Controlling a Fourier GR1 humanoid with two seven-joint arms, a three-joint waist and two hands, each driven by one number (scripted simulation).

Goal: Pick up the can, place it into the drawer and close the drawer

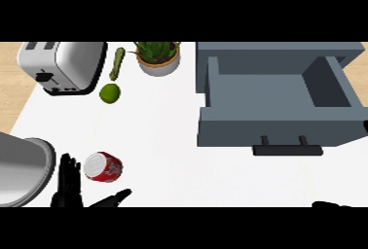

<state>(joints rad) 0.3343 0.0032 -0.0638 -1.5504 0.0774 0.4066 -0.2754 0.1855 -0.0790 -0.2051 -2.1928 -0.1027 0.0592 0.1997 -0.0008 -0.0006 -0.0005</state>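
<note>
One red can (103, 167) stands upright on the white worktop (173, 146), low on the left, just beside the left hand (70, 187), whose fingers are straight and spread, thumb out, not touching it as far as I can see. Right hand (329, 204) barely peeks in at the bottom edge, can't tell its fingers. Grey drawer (280, 104) sits pulled open on the right, with a wide bare stretch of worktop between it and the can. Toaster (61, 65), lime (109, 93) and potted plant (158, 57) sit along the far edge.

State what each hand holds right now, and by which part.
Nothing is held. The left hand is open beside the red can, not gripping it. Only a sliver of the right hand shows.
</note>
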